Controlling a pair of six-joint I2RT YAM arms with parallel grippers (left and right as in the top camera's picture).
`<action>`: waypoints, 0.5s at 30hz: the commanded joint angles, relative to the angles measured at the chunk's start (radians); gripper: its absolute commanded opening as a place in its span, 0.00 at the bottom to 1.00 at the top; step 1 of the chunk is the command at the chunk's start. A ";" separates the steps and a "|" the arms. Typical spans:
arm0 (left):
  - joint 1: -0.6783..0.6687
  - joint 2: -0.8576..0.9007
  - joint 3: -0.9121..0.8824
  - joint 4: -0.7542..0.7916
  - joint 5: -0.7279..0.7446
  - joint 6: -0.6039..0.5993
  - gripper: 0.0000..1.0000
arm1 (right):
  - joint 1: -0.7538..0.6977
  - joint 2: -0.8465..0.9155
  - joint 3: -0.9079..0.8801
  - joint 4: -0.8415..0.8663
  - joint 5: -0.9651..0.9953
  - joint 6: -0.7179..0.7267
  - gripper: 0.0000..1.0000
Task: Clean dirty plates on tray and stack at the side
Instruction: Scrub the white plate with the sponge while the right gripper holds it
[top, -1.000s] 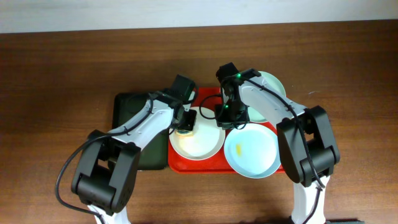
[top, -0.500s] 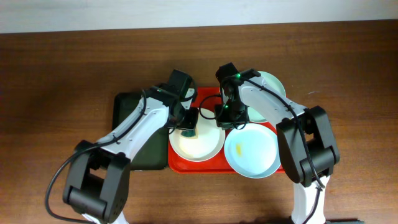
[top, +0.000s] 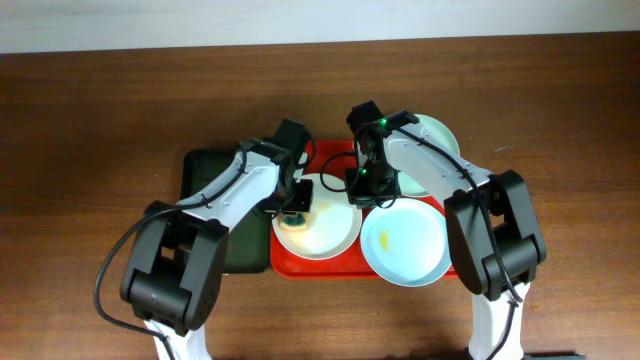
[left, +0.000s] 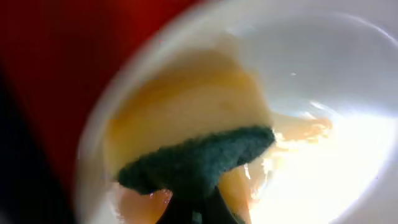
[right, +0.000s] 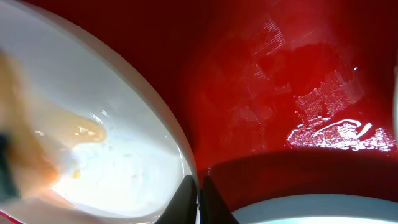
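Step in hand: scrubbing the white plate (top: 322, 232), which sits at the left end of the red tray (top: 335, 268). My left gripper (top: 297, 203) is pressed together on a green-and-yellow sponge (left: 198, 167), yellow foam face down on the plate's inner wall near the rim. My right gripper (right: 199, 194) pinches the same plate's rim on the right side, steadying it.

The blue-green plate with the yellow smear (top: 405, 243) lies just beside it on the tray's right end. A third pale plate (top: 438, 135) is at the far right corner, partly under the right arm. The dark green tray (top: 205, 180) sits to the left of the red one.

To do this well, I judge:
- Hold the rim pinch firm so the plate can't spin or skate on the wet tray.
- Use light downward pressure, since pushing hard at the edge could tip the plate against the pinch.
- Work small circles from the rim in toward the centre. A yellowish wet film shows across the bowl, so cover all of it.
- The two wrists are close, so sweep away from the right fingers.
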 joint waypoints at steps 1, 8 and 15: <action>-0.008 0.029 0.058 -0.046 0.246 0.034 0.00 | 0.013 0.007 0.006 0.012 0.002 0.005 0.04; -0.008 -0.063 0.147 -0.137 -0.032 0.003 0.00 | 0.013 0.007 0.006 0.012 0.002 0.005 0.04; -0.015 -0.063 0.031 -0.037 -0.062 -0.059 0.00 | 0.013 0.007 0.006 0.011 0.002 0.005 0.04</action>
